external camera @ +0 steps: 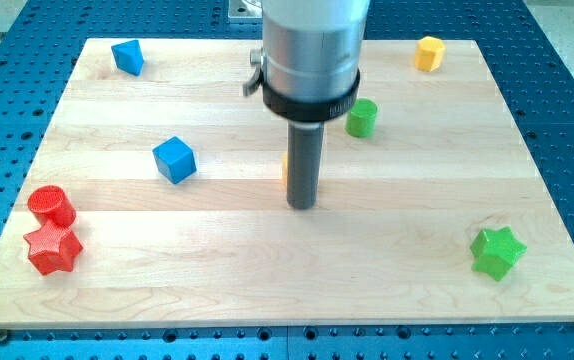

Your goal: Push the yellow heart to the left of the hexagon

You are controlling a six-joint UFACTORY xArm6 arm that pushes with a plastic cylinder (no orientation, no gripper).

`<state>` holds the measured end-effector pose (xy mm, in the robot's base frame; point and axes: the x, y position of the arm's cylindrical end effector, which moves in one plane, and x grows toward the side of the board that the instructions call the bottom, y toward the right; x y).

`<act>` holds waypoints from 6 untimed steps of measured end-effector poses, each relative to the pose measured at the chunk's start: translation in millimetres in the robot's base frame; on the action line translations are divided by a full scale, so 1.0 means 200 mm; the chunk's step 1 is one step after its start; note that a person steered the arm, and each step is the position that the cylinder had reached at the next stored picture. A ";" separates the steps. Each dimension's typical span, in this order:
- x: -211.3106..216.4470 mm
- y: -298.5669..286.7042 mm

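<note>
My tip (pixel 302 206) rests on the board near its middle. Just to the tip's left, a thin yellow-orange sliver (pixel 285 171) shows from behind the rod; it looks like the yellow heart, mostly hidden, so its shape cannot be made out. The yellow hexagon (pixel 429 53) sits near the board's top right corner, far up and to the right of my tip. The rod's wide grey body (pixel 310 50) hides the board's top middle.
A green cylinder (pixel 361 118) stands just right of the rod. A blue cube (pixel 174 159) is at the left of centre, and another blue block (pixel 127 56) at the top left. A red cylinder (pixel 51 205) and red star (pixel 52 249) sit at the left edge. A green star (pixel 496 252) is at the lower right.
</note>
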<state>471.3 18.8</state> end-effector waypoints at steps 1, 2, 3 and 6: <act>-0.22 -0.03; -0.43 -0.03; -0.51 -0.15; -0.99 0.33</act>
<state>274.3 85.2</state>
